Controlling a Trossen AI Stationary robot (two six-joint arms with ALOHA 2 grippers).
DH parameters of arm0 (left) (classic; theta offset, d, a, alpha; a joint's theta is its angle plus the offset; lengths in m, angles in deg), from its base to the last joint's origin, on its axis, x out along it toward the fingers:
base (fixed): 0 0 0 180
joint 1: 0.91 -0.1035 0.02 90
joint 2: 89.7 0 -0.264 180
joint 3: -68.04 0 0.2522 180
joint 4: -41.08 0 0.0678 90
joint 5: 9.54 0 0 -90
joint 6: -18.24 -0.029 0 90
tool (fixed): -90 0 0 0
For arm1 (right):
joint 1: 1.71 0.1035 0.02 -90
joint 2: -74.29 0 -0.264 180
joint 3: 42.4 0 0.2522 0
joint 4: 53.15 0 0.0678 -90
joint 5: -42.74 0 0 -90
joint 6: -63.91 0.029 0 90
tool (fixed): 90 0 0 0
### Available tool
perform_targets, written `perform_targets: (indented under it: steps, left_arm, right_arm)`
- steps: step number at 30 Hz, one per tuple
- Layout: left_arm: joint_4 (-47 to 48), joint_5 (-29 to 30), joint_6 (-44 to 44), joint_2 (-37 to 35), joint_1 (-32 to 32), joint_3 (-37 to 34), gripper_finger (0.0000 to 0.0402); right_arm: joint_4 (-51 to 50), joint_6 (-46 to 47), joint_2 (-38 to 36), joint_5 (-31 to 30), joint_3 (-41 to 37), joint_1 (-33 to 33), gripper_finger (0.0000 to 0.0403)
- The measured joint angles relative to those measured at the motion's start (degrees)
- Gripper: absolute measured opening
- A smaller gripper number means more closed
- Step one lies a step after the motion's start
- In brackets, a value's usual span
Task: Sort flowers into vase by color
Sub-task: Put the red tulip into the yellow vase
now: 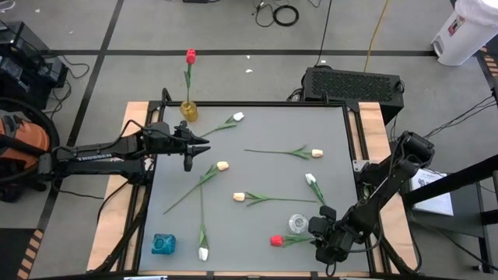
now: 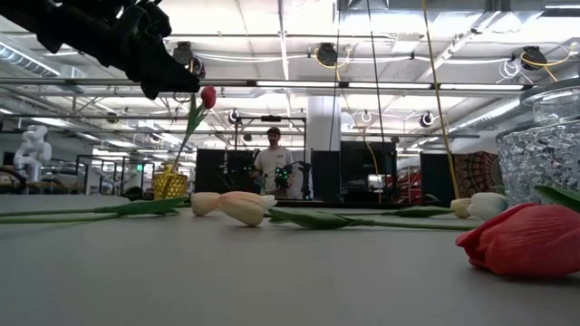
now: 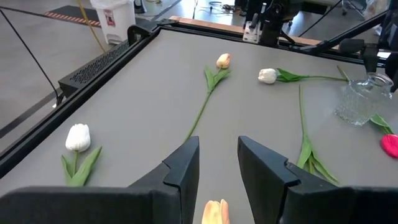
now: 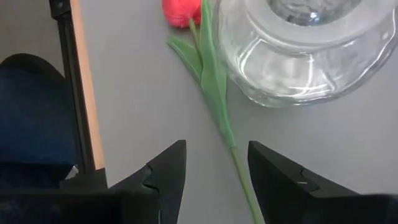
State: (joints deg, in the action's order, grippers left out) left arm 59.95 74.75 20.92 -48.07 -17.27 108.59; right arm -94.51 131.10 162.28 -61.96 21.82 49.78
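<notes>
Hovering spread over the red tulip's stem [image 4: 217, 106], your right tool [image 4: 214, 171] should pinch mid-stem, avoiding the glass vase [image 4: 305, 56].

White lettering on left arm [image 1: 93, 155] (apparently "TROSSEN", barely legible); no other readable text.

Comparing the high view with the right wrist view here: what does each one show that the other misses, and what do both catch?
Only the high view shows the left gripper, open, above the table, a yellow vase holding a red tulip, a blue vase, and scattered white and cream tulips. Only the right wrist view shows the right gripper open, straddling a green stem. Both show the clear glass vase and the red tulip lying beside it.
</notes>
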Motion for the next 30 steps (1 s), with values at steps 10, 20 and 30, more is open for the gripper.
perform_targets:
  steps: [10,20,30]
  left_arm:
    - [0.22,0.00,-0.04,-0.02,0.00,0.00,0.0116]
    - [1.03,-0.02,-0.07,-0.01,0.01,0.00,0.0116]
    - [2.02,-0.02,-0.07,0.00,0.01,0.00,0.0116]
  right_arm:
    - [-0.47,-0.07,0.00,-0.44,-0.09,-0.02,0.0164]
    - [-0.59,-0.36,0.00,-3.47,-0.15,-0.09,0.0164]
    - [-4.23,3.86,0.07,-2.06,-0.22,0.00,0.0164]
